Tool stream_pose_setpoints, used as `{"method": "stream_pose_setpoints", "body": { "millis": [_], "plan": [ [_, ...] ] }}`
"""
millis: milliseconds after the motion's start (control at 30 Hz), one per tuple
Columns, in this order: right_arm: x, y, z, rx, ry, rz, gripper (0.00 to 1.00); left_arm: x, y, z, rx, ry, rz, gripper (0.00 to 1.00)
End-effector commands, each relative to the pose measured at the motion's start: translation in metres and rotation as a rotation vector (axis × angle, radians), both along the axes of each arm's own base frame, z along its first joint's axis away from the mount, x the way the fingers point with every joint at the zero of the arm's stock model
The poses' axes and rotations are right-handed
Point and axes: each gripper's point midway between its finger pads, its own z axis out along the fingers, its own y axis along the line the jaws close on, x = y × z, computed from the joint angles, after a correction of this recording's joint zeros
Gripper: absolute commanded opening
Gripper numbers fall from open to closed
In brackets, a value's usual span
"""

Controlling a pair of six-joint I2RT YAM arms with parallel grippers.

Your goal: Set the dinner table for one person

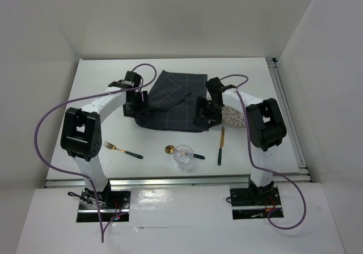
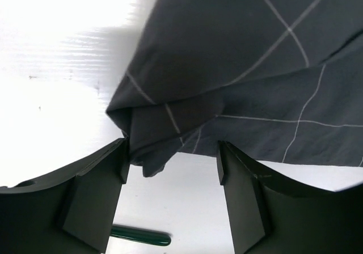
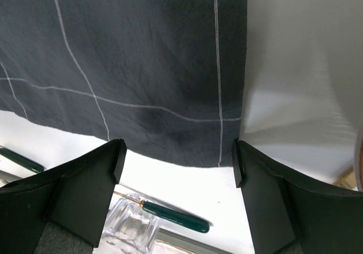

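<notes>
We see the dinner table (image 1: 96,81), a plain white top, lying under everything and filling the middle of the top view. At the left, a fork (image 1: 121,150) with a gold head and green handle lies near the front edge, beside the left arm. Further back, the left gripper (image 1: 138,102) sits low at the left edge of a dark grey cloth (image 1: 173,104) with pale grid lines. In its wrist view the fingers (image 2: 85,197) stand apart, released, and a folded corner of the cloth (image 2: 255,67) hangs close to one of them; we cannot tell if they touch.

The cloth lies rumpled across the back middle of the table. In front of it, a spoon (image 1: 169,149) lies just beside a clear glass (image 1: 183,156).

The right gripper (image 1: 203,112) is at the cloth's right front corner, also released, with the cloth's edge (image 3: 142,67) just beyond its spread fingers (image 3: 85,197). A knife (image 1: 221,145) lies front to back, and a patterned plate (image 1: 233,117) shows partly under the right arm.
</notes>
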Motion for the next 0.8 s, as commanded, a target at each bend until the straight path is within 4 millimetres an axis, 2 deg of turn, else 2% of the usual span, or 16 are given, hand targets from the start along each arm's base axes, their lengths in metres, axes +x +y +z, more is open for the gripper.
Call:
{"method": "stream_pose_setpoints", "body": {
  "millis": [0,200,267,300,333,367,400,433,467,533,567,600,633,667,700,767],
  "plan": [
    [0.004,0.009,-0.008,0.028,-0.005,-0.005,0.87,0.008,0.006,0.012,0.066,-0.041,-0.021,0.78],
    [-0.004,0.018,-0.03,0.012,0.039,-0.004,0.83,0.021,0.002,-0.005,0.088,-0.019,-0.025,0.76],
    [-0.007,0.023,-0.034,-0.011,0.045,0.002,0.81,0.02,0.0,-0.011,0.086,0.005,-0.041,0.65],
    [-0.008,0.026,-0.043,-0.046,0.043,0.015,0.77,0.024,-0.001,-0.008,0.083,-0.006,-0.04,0.6],
    [-0.012,0.025,-0.044,-0.068,0.051,0.02,0.74,0.021,-0.002,-0.013,0.08,0.016,-0.045,0.52],
    [-0.013,0.027,-0.047,-0.083,0.061,0.016,0.7,0.025,-0.004,-0.006,0.068,0.003,-0.047,0.34],
    [-0.012,0.031,-0.05,-0.096,0.06,0.016,0.65,0.027,-0.007,-0.007,0.06,0.005,-0.051,0.23],
    [-0.012,0.025,-0.05,-0.129,0.06,0.008,0.51,0.028,-0.009,-0.004,0.048,0.005,-0.055,0.11],
    [-0.006,0.026,-0.047,-0.131,0.047,-0.011,0.41,0.03,-0.014,-0.001,0.023,0.012,-0.053,0.0],
    [-0.004,0.019,-0.048,-0.18,0.05,-0.037,0.21,0.035,-0.017,0.008,-0.011,0.0,-0.055,0.0],
    [0.0,0.018,-0.044,-0.19,0.037,-0.042,0.01,0.04,-0.018,0.013,-0.039,-0.009,-0.043,0.0],
    [0.019,0.015,-0.028,-0.18,-0.008,-0.08,0.0,0.046,-0.022,0.024,-0.091,-0.024,-0.041,0.0],
    [0.029,0.012,-0.016,-0.177,-0.036,-0.087,0.0,0.05,-0.025,0.037,-0.129,-0.047,-0.038,0.0],
    [0.053,0.014,0.006,-0.16,-0.105,-0.102,0.0,0.052,-0.035,0.054,-0.215,-0.067,-0.059,0.0],
    [0.073,0.005,0.022,-0.149,-0.151,-0.113,0.0,0.069,-0.035,0.076,-0.274,-0.127,-0.046,0.0],
    [0.107,0.001,0.059,-0.109,-0.237,-0.125,0.0,0.085,-0.04,0.109,-0.377,-0.196,-0.045,0.0]
  ]
}}
